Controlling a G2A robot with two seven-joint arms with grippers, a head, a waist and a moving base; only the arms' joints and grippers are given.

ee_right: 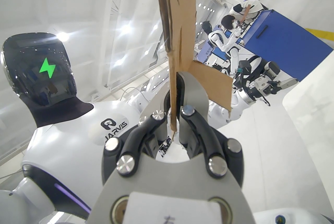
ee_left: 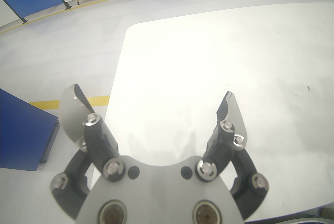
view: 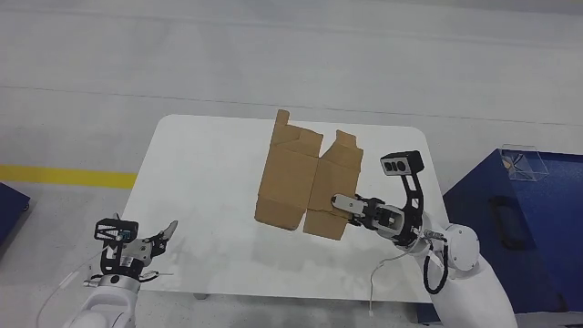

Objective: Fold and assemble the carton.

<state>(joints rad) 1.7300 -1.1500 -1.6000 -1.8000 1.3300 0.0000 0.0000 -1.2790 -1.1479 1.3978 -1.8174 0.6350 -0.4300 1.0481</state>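
right gripper (ee_right: 175,84) was closest, and its two fingers were pressed together on the low edge of the carton (ee_right: 180,26). it pinched the brown card tight, and one small flap stuck out to the side just past the fingers. the carton was flat, not yet a box. it was held up on its edge, with its notched flaps at the far end. from above, it hung over the middle of the white table (view: 200,164), a bit to the right, tipped so its wide face showed. i could not tell if its far end touched the table.

left gripper (ee_left: 152,94) was spread wide open and held nothing. it hovered by the near left edge of the table, well apart from the carton. a blue cabinet (view: 519,228) stood on the floor just beside the table on the right.

the carton looked light and thin. its big panels should be stiff, but the fold lines would bend easily and the small flaps would flop. a hard squeeze could dent or tear the card. a good place to hold it seemed to be a big panel near a fold line, not a loose flap. the free gripper could take the other side to help pull it open.
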